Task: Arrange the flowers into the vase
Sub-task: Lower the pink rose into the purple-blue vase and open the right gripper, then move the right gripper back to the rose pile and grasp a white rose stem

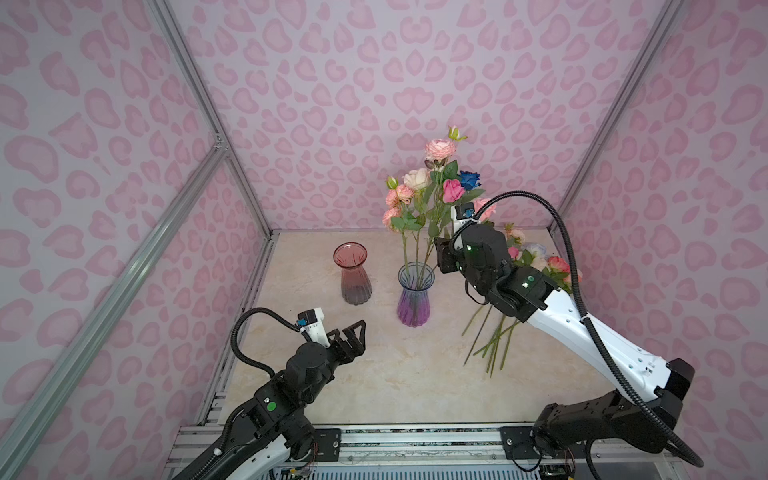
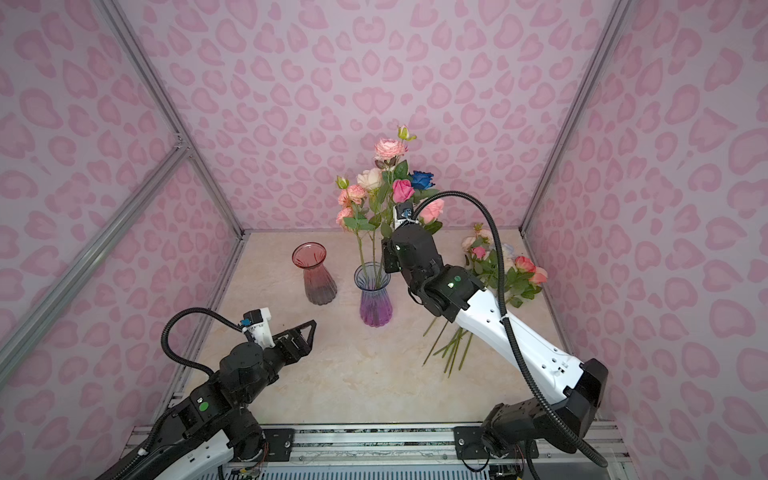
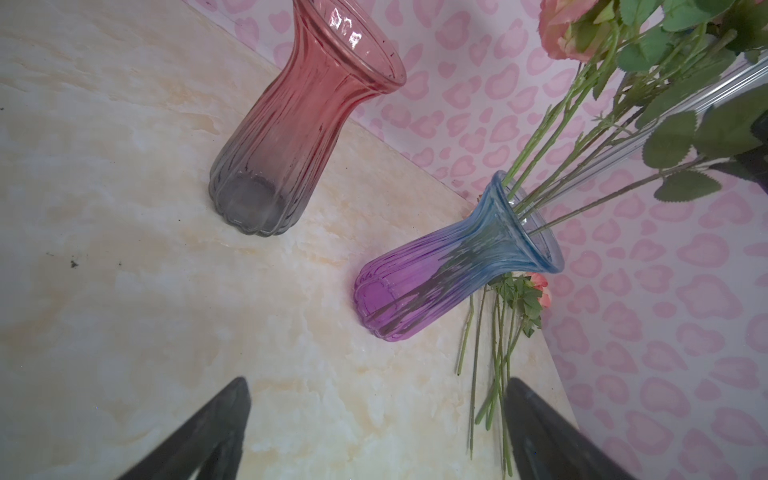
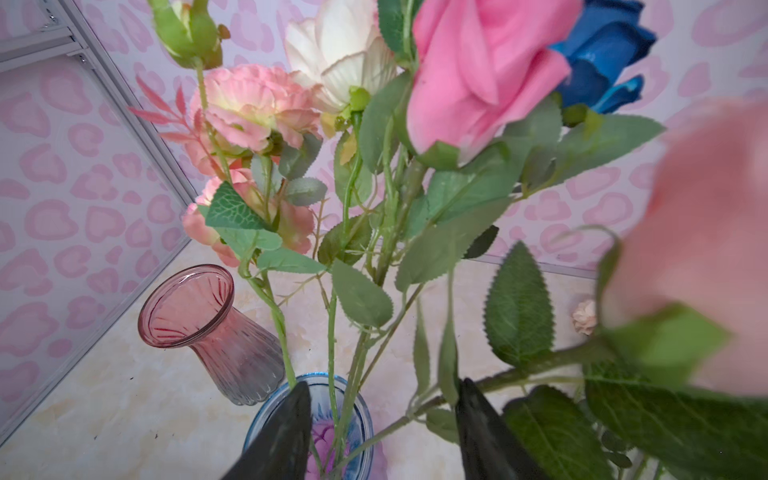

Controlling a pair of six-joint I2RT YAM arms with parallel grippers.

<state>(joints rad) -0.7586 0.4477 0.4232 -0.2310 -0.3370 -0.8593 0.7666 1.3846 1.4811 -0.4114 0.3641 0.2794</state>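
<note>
The flowers (image 1: 417,179) already placed are standing in the purple-and-blue vase (image 1: 413,303), stems running nearly straight up from its mouth and heads pointing up toward the back wall. They are fanning out a little above the rim, and one pink rose (image 1: 486,208) is leaning out to the right of the vase.

More flowers (image 1: 557,264) are lying flat on the table (image 1: 374,382) to the right of the vase. Their cut ends are pointing forward and their heads are pointing back and away from the vase.

The right gripper (image 4: 385,384) is hanging just above and to the right of the vase mouth, its jaws standing apart with thin stems passing between them and nothing pinched. The left gripper (image 1: 363,334) is hovering in front and to the left of the vase, jaws spread wide and holding nothing. A red vase (image 1: 353,278) is standing to the left of the vase, nothing in it.

In both top views the right arm is covering the middle of the lying flowers, so they cannot be counted, and its wrist is hiding most of its own jaws. In the right wrist view a pink head is blurring close to the lens, and the frame edge is cutting off the vase's body.
</note>
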